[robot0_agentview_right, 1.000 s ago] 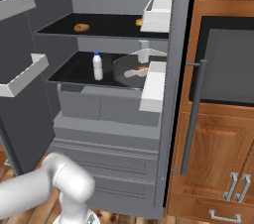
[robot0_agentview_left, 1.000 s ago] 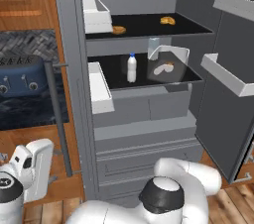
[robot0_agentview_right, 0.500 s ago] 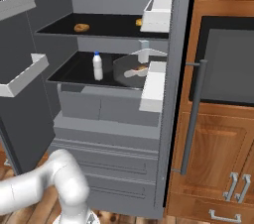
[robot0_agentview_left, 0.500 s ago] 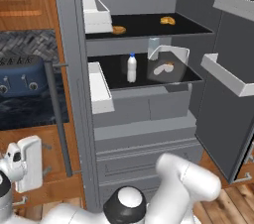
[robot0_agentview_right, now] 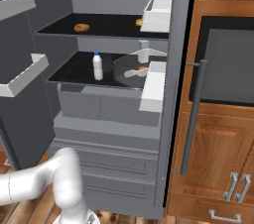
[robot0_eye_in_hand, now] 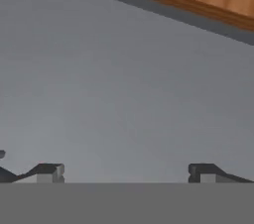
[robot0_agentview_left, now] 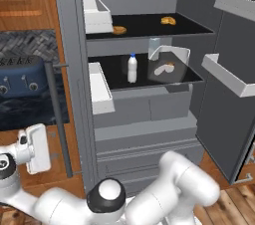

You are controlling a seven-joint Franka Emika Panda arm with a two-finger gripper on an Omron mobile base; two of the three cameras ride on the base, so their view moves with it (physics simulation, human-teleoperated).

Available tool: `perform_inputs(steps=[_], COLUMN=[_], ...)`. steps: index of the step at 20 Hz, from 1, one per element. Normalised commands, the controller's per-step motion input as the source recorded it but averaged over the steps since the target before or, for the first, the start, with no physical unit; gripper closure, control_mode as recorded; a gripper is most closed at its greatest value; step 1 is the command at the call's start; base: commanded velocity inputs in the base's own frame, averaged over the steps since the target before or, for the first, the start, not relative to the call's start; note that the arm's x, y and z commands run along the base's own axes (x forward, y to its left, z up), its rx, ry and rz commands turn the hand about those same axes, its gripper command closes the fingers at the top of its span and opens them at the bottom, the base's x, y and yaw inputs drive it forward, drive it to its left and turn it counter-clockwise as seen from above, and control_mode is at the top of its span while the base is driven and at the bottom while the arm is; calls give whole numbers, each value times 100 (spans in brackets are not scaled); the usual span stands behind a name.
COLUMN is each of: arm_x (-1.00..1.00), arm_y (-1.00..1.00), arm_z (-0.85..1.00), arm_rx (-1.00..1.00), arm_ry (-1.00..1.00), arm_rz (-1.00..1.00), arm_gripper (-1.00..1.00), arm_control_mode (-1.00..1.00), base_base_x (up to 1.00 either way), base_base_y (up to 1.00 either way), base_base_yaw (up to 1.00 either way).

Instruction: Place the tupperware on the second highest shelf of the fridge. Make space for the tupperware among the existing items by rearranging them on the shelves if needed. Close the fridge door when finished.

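We see the fridge [robot0_agentview_left: 144, 119] standing with both doors swung open. The tupperware [robot0_agentview_left: 168, 64] sits on a black shelf [robot0_agentview_left: 119, 77] — the lower of the two visible panels — at its right end in the left base view, toward the near edge. The tub looks tipped up, open face toward us, drumstick visible inside; its long axis runs roughly left-right along the shelf, though the exact tilt is hard to read. In the right base view the same tub [robot0_agentview_right: 133, 71] is partly behind a white door bin [robot0_agentview_right: 154, 85].

White bottle with blue cap [robot0_agentview_left: 132, 67] stands upright just left of the tub, apart from it. A small pale carton-like item [robot0_agentview_left: 154, 48] is behind the tub, toward the back. On the upper panel [robot0_agentview_left: 149, 26]: an orange-yellow lump [robot0_agentview_left: 168, 20] far right, another brownish lump [robot0_agentview_left: 119, 30] near the left, next to a white bin [robot0_agentview_left: 97, 14].

Gripper [robot0_eye_in_hand: 124, 172] faces a flat grey surface with a wood strip at the top of the hand view — fingertips [robot0_eye_in_hand: 47, 172] spread wide, released, nothing between them. The hand [robot0_agentview_left: 34, 148] sits low at the left of the left base view, outside the left door with its bar handle [robot0_agentview_left: 59, 119].
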Motion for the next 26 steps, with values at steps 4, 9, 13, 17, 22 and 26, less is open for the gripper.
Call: perform_inputs(steps=[4,9,13,17,22,26], arm_x=[-1,-12,-3,0,4,33], arm_y=[-69,-100,-100,-100,-100,-77], arm_z=[-8,-2,0,0,0,0], arm_rx=[-8,-1,0,0,0,0], arm_ry=[5,0,0,0,0,0], arm_rz=[-23,-22,-15,-4,0,9], arm_gripper=[-100,-100,-100,-100,-100,-100], arm_control_mode=[-100,-100,-100,-100,-100,-100], base_base_x=[0,0,0,0,0,0], base_base_y=[0,0,0,0,0,0], base_base_yaw=[0,0,0,0,0,0])
